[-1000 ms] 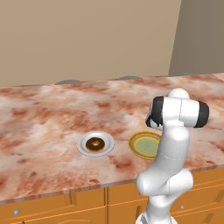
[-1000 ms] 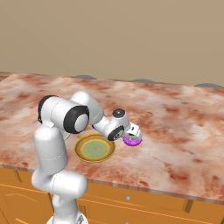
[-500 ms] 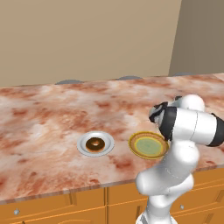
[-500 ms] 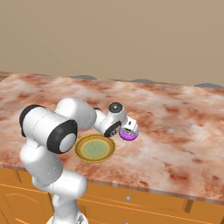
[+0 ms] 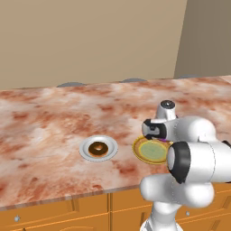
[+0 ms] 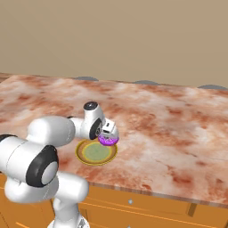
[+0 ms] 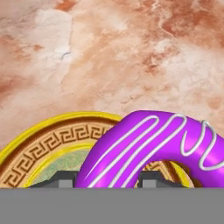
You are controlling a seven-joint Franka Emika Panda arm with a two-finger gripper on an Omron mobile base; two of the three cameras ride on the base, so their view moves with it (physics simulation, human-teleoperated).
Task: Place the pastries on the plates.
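Two round plates sit on the glossy, red-and-cream marbled stone tabletop (image 5: 54, 117), side by side and apart. To the left in the left base view is the plain white-grey plate (image 5: 99, 148), smooth and shallow, with the small chocolate-brown glazed ring doughnut (image 5: 97, 148) lying flat at its centre. To its right is the plate with a golden-yellow rim and pale green centre (image 5: 152, 150); the hand view shows its rim (image 7: 48, 131) carrying a brown band with a gold key-pattern and a mottled green middle.

The white arm's two-finger gripper (image 6: 108, 136) reaches low over the far edge of this yellow-rimmed plate (image 6: 96, 152). Its jaws are narrowed on the purple-frosted ring doughnut (image 6: 108, 140), holding it just above the plate's rim. In the hand view the purple doughnut (image 7: 153, 148) looks smooth and shiny, lying about level, with thin white icing lines looping across its frosting, and the dark finger tips (image 7: 64, 178) show at either side of its lower part. From these angles it is hard to say whether the doughnut touches the plate or hangs slightly clear of it.

Below the front edge of the tabletop run orange-brown wooden cabinet drawers (image 5: 54, 216) with small round metal knobs. Behind the tabletop stands a plain matte beige wall (image 5: 90, 40).
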